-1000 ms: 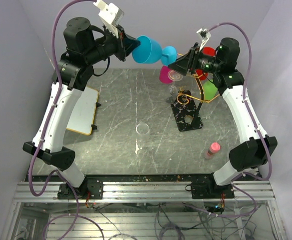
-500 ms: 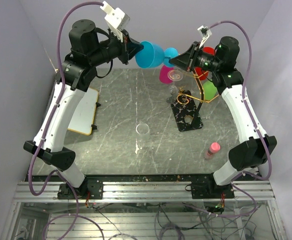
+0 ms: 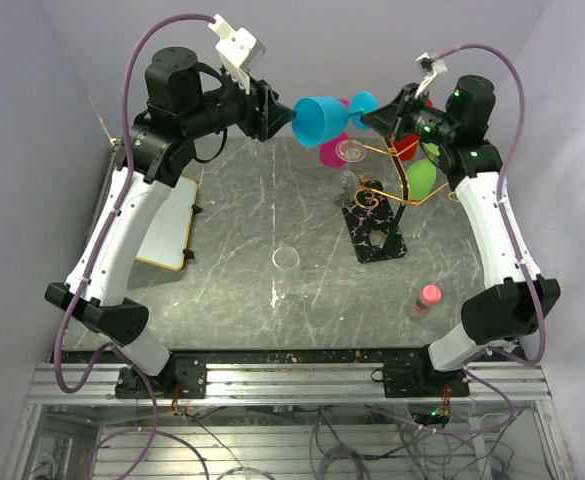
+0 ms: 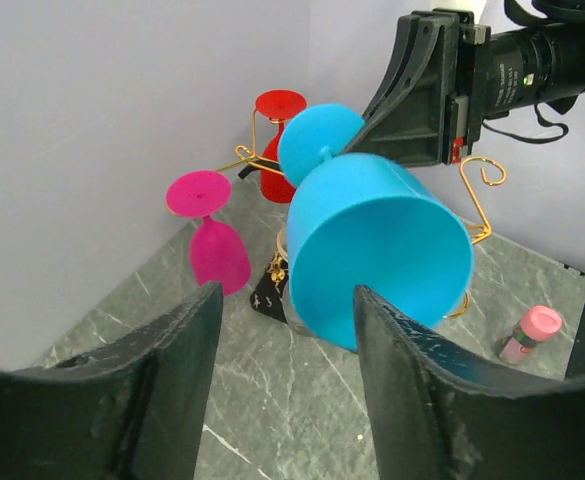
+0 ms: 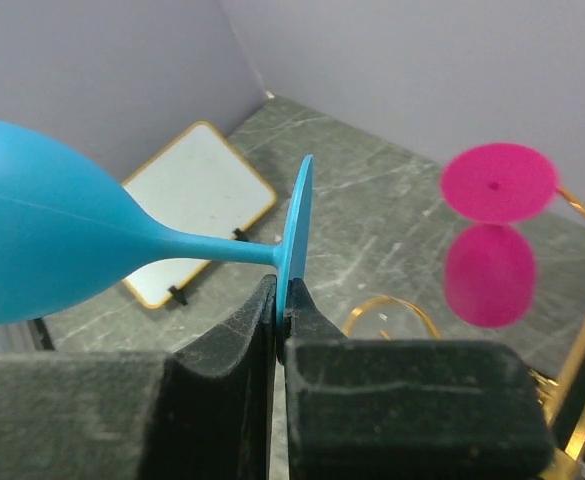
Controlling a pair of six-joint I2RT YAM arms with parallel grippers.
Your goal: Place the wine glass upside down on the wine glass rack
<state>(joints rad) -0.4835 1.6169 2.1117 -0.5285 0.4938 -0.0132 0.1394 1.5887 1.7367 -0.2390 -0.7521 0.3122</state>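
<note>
A blue wine glass [image 3: 322, 120] lies level in the air above the back of the table, bowl to the left, foot to the right. My right gripper [image 3: 369, 115] is shut on the rim of its flat foot [image 5: 300, 225]. My left gripper [image 3: 280, 115] is open, its fingers [image 4: 187, 350] a little apart from the mouth of the bowl [image 4: 377, 255], touching nothing. Just below and right of the glass stands the wine glass rack [image 3: 392, 195], gold wire on a black marbled base [image 3: 375, 232].
Magenta [image 3: 332, 150], red [image 3: 404, 147] and green [image 3: 420, 178] glasses hang on the rack. A clear cup [image 3: 286, 258] stands mid-table. A pink bottle [image 3: 425, 299] stands at the right front. A small whiteboard [image 3: 167, 222] lies at the left.
The right gripper has shut on the blue glass's foot. The left gripper has opened and let go of the bowl. The glass has shifted to the right.
</note>
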